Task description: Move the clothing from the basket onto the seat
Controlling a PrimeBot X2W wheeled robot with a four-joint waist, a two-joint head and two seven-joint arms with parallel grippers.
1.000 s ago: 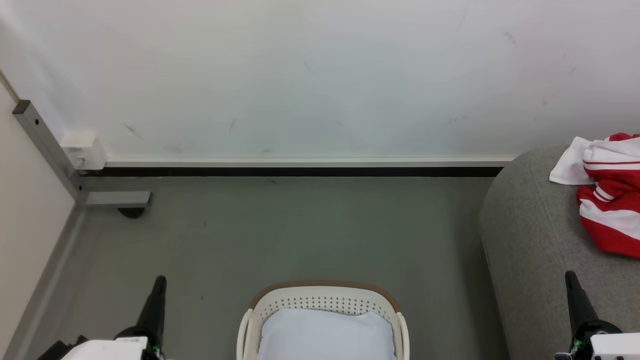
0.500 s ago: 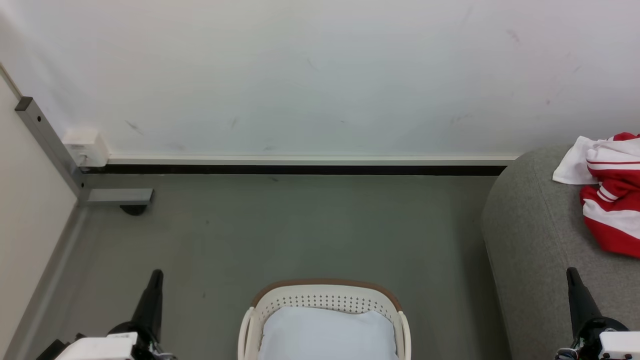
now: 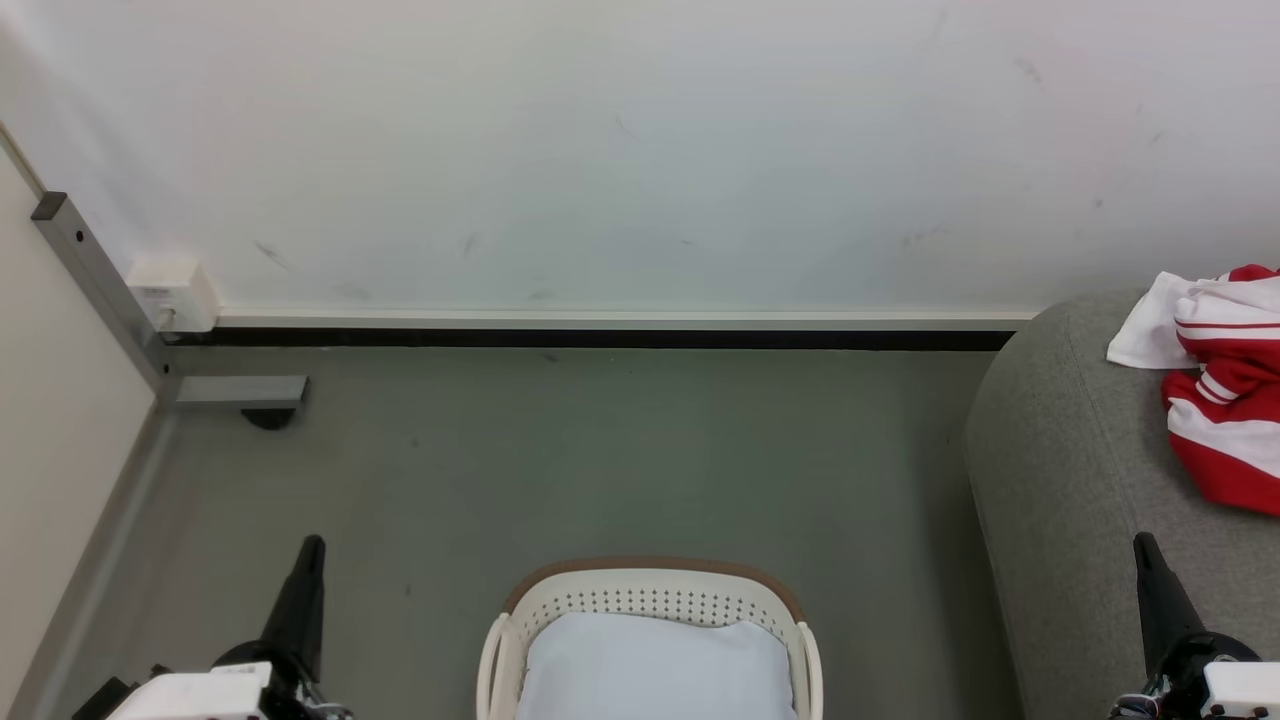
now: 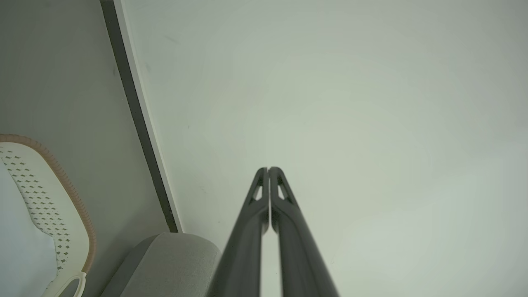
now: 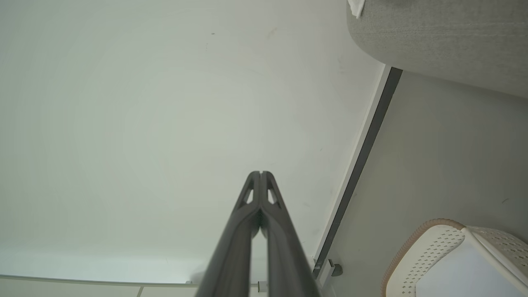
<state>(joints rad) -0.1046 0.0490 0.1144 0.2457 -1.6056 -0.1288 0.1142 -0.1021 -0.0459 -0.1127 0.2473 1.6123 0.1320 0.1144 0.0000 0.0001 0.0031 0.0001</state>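
Head view, slight camera shift: the whole scene sits a little further right and higher than a second ago. Against that drift, the left gripper point(image 3: 313, 543) now stands slightly further left, a touch farther from the basket point(image 3: 650, 568).

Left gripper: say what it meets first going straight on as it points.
Probably the white wall: the left gripper points at it, nothing showing between, though depth is unclear.

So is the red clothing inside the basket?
No, the red-and-white clothing lies on the grey seat; the basket holds a pale cloth pad.
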